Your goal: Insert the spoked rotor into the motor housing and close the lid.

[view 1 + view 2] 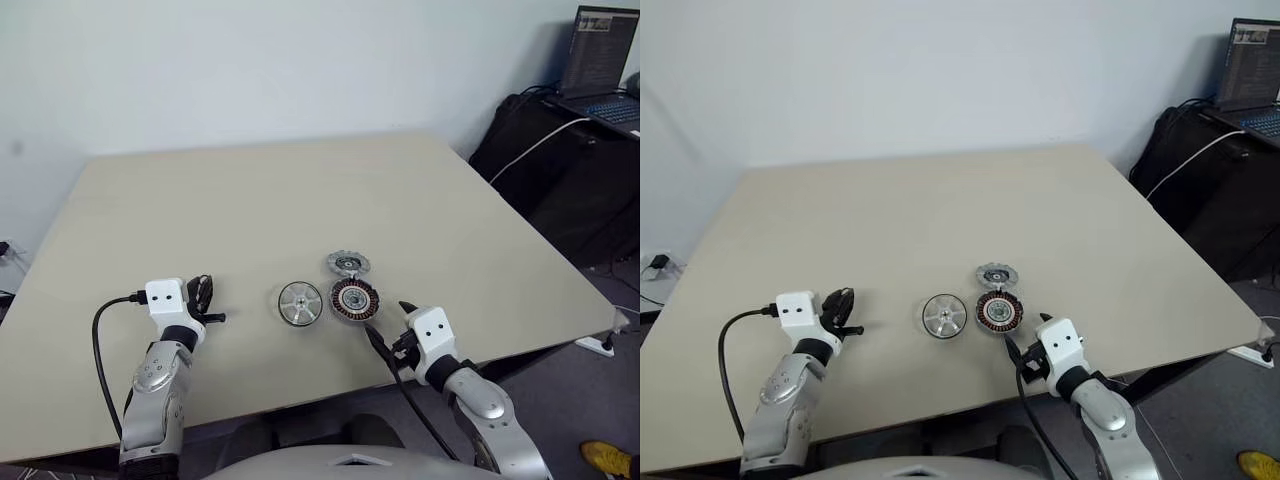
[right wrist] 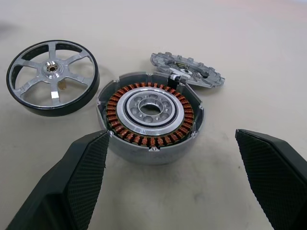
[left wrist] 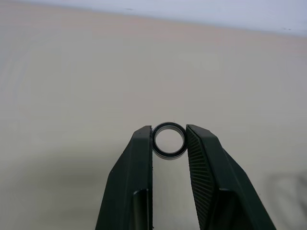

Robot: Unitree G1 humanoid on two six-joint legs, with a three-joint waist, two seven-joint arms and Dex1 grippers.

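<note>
Three round parts sit near the front edge of the table (image 1: 250, 190), correct?

— Correct. The spoked rotor (image 1: 300, 303) lies flat just to the left of the motor housing (image 1: 353, 299); the lid (image 1: 347, 264) rests behind the housing, tilted against its rim.

— Right gripper (image 2: 172, 167) status?

— Jaws spread wide, empty, directly in front of the housing without contact.

— Left gripper (image 3: 169, 143) status?

— Clenched on a small black ring (image 3: 169, 140) pinched between its fingertips, held above the table, well left of the rotor.
</note>
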